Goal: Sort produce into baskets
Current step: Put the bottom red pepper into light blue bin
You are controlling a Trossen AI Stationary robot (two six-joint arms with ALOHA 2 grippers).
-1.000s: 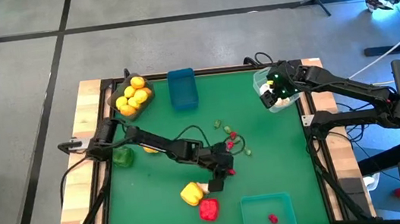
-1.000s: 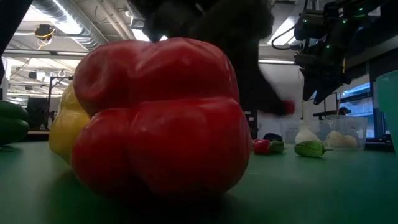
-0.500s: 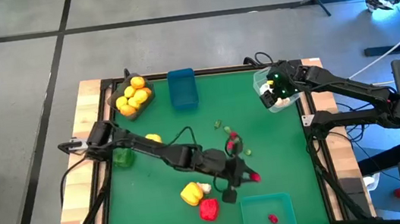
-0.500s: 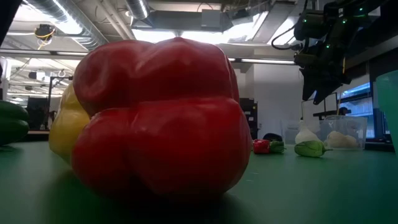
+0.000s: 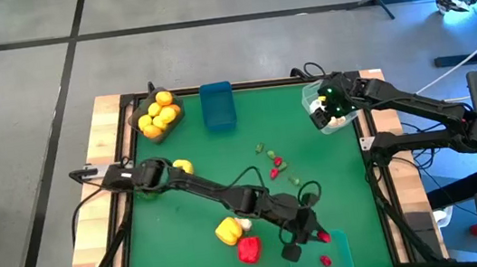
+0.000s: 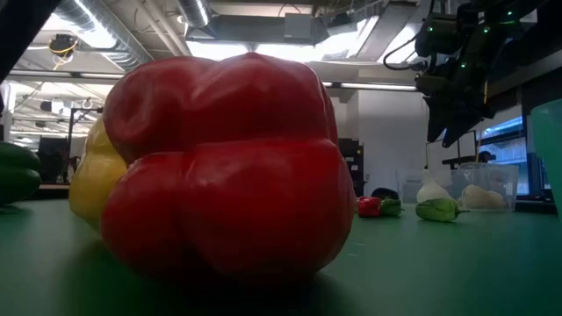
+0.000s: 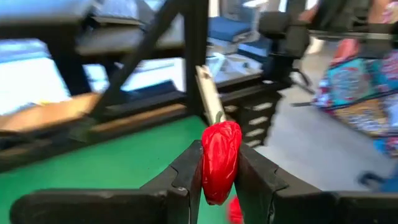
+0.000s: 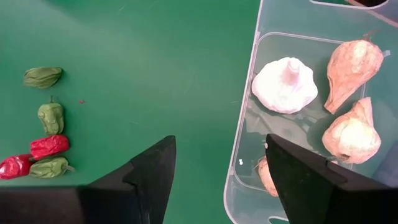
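My left end effector: clamps red chili over teal bin; right end effector: wide, above clear bin

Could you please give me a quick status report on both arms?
Left claw shut on red chili, over teal bin. Right claw open, empty, above clear bin. Nothing in the way.
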